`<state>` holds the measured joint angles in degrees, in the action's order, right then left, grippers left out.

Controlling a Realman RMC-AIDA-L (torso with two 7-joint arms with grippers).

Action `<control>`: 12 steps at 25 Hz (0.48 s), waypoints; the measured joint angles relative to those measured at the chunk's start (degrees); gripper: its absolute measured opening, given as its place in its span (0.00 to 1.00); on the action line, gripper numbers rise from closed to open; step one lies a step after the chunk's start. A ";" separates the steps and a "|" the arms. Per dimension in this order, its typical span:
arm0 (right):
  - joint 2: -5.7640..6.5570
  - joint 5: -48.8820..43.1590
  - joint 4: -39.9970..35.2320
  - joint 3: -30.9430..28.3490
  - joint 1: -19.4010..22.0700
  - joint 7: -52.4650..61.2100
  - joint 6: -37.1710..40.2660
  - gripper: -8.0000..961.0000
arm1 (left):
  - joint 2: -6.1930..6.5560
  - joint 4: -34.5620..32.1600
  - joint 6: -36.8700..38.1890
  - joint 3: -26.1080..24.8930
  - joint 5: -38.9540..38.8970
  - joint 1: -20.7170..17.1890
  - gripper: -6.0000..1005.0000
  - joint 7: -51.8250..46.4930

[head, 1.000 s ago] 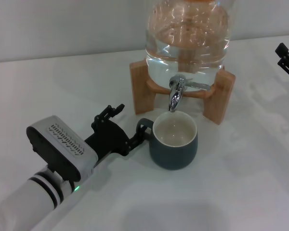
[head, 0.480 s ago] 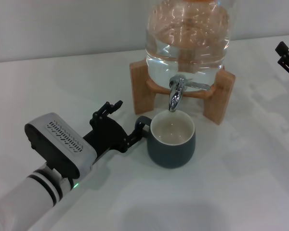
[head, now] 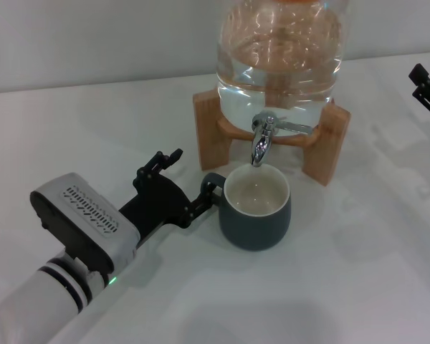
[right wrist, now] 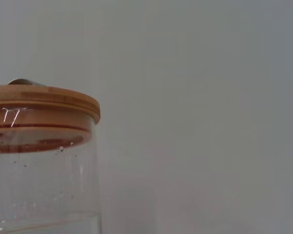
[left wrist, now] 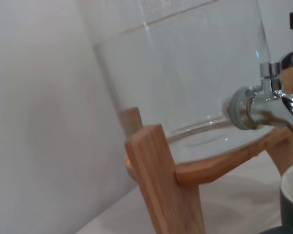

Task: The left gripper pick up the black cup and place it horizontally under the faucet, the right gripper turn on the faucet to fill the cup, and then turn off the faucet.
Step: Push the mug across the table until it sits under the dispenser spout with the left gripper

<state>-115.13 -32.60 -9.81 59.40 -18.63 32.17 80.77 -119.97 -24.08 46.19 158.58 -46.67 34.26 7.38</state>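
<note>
**Cup set beneath the tap on a white counter**

A plain white table (head: 358, 272) against a pale wall fills the scene. At lower left, the left gripper (head: 201, 201) reaches in with its black fingers at the small loop handle of the black cup (head: 256, 210); whether they pinch the handle or merely flank it cannot be told from the head view. Behind the fingers runs the grey vented block and the white, black-ringed arm toward the lower-left corner. The cup stands upright on the table, cream inside showing, its mouth directly under the downturned spout of the faucet (head: 264, 136). The chrome lever points sideways toward the robot's right. The faucet juts from a clear water jug (head: 279, 50) resting on a tan wooden stand (head: 328, 143); the left wrist view shows that same stand (left wrist: 161, 180), jug wall and spout close up. The right gripper (head: 426, 89) hangs at the far right edge, well apart from the faucet, only its dark tips in view.
</note>
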 joint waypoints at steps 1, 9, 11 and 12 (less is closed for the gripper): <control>0.00 0.00 0.00 0.11 0.00 0.00 0.00 0.90 | 0.00 0.00 0.14 -0.01 0.00 -0.09 0.78 0.01; 0.00 0.00 -0.03 0.61 0.00 0.16 0.07 0.90 | -0.10 0.39 2.42 -0.11 -0.24 -1.14 0.78 0.09; 0.00 0.00 -0.02 0.62 0.00 0.20 0.21 0.90 | -0.10 0.40 2.45 -0.11 -0.33 -1.23 0.78 0.07; 0.00 0.00 -0.01 0.63 0.00 0.21 0.26 0.90 | -0.09 0.41 2.49 -0.12 -0.42 -1.34 0.78 0.06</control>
<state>-115.14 -32.61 -9.81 60.03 -18.63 32.38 81.03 -120.06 -23.67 48.69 158.46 -47.10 32.92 7.44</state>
